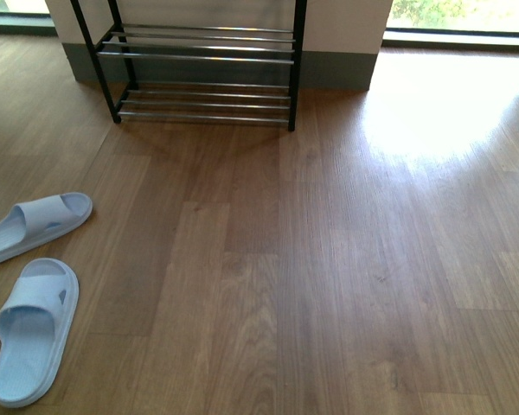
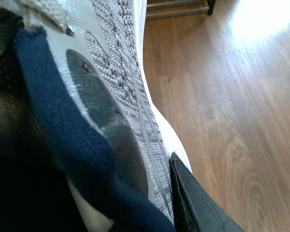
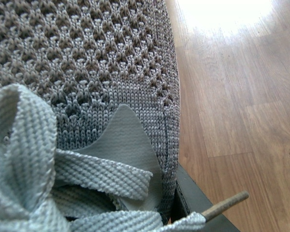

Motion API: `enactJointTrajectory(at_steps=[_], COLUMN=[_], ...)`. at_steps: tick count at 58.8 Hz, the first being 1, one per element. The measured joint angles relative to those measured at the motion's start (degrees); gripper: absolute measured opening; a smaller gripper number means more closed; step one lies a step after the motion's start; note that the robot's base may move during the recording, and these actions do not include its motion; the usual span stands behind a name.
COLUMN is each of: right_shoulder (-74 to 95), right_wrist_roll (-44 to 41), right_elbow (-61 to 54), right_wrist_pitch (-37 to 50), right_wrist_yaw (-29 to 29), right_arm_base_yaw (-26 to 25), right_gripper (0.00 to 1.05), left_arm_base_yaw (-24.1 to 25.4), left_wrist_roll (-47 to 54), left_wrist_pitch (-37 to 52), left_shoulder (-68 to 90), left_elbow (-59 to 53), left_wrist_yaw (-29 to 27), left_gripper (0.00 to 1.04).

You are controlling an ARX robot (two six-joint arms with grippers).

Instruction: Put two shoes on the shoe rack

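My left gripper (image 2: pixel 191 198) holds one grey sneaker (image 2: pixel 116 72) tight, and my right gripper (image 3: pixel 191 200) holds the other sneaker (image 3: pixel 96 58). The shoe rack (image 1: pixel 203 73) stands far ahead. Next I must carry both over and set them on it.

The near slide (image 1: pixel 33 333) and far slide (image 1: pixel 36 226) are pale blue. The rack (image 1: pixel 206 55) has a black frame and silver bars. The floor (image 1: pixel 346 277) is brown woodgrain. One sneaker (image 2: pixel 121 72) is speckled grey knit with a navy collar. The other sneaker (image 3: pixel 96 58) is grey honeycomb knit with pale grey laces (image 3: pixel 101 176).
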Motion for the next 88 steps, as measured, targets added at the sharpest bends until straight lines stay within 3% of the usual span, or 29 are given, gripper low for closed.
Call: enactJointTrajectory(at_steps=[11, 88], right_shoulder=[0.00, 0.00], right_wrist_roll=[0.00, 0.00], right_elbow=[0.00, 0.00], right_wrist_pitch=[0.00, 0.00], right_wrist_yaw=[0.02, 0.02], right_arm_base_yaw=[0.02, 0.02], right_gripper=[0.04, 0.04], left_arm_base_yaw=[-0.11, -0.24], left_wrist_roll=[0.09, 0.13], left_wrist_pitch=[-1.29, -1.40], left_shoulder=[-4.59, -4.59], left_elbow=[-0.17, -0.37], left_wrist_yaw=[-2.56, -2.08], left_gripper=[0.02, 0.02])
